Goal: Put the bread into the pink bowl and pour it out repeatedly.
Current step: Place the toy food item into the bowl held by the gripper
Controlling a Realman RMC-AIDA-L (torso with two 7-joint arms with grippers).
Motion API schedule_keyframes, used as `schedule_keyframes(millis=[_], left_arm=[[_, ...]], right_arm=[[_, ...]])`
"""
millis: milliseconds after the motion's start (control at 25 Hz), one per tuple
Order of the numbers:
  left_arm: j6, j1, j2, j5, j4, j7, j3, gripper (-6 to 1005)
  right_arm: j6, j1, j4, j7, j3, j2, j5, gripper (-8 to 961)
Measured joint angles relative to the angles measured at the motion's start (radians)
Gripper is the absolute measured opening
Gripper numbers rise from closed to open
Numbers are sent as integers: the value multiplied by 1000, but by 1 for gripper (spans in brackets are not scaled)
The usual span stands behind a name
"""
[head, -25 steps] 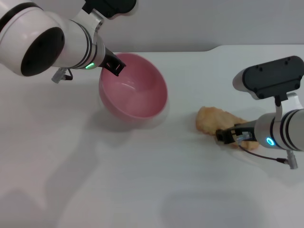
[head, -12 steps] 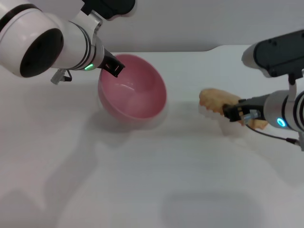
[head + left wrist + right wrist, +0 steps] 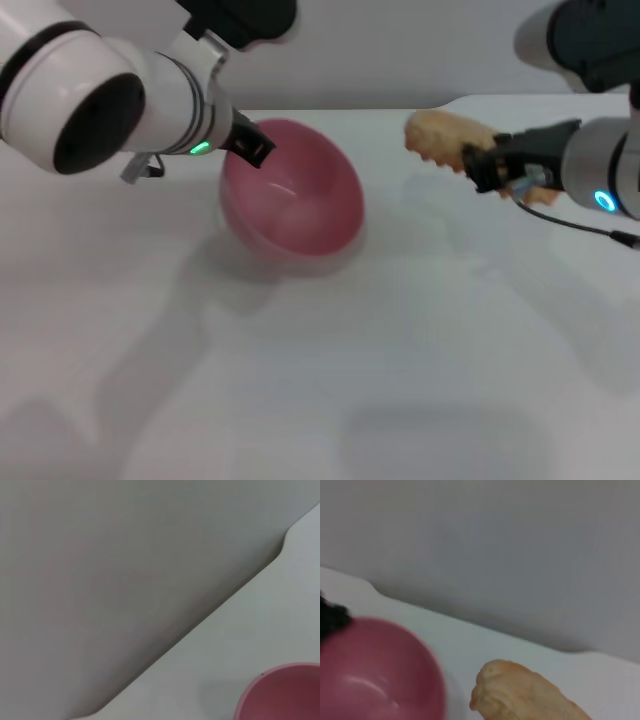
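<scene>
Item: bread (image 3: pixel 440 135), clamped in right gripper (image 3: pixel 482 165), airborne. Left gripper (image 3: pixel 252 146) apparently pinches tilted pink bowl (image 3: pixel 300 200) rim. You should centre bread over bowl before releasing.

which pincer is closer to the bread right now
Right. The right pincer is clamped on the bread, holding it above the table; the left pincer grips the pink bowl rim.

Pink bowl (image 3: pixel 292 190) on the table (image 3: pixel 320 380), near its far edge, left of centre. Bread (image 3: pixel 447 136) above the table, right of the bowl, apart from it.
</scene>
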Motion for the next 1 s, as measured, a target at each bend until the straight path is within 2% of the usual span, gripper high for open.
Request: schedule_keyframes(millis=[240,600,960,1000], left_arm=[[9,-13,-2,-39,15,-2,30,30],[24,-20,-4,-53,44,-4,64,31],[22,-22,-3,-54,51,-4,66,30],[21,-22,-3,-54,51,-3,66,30]], right_arm=[[-15,39,7,6,-35,2,13,262],[-74,50,66,8,-56,3,87,188],[-92,69,101,1,-81,0,106,180],[-95,68,99,1,-81,0,106,222]])
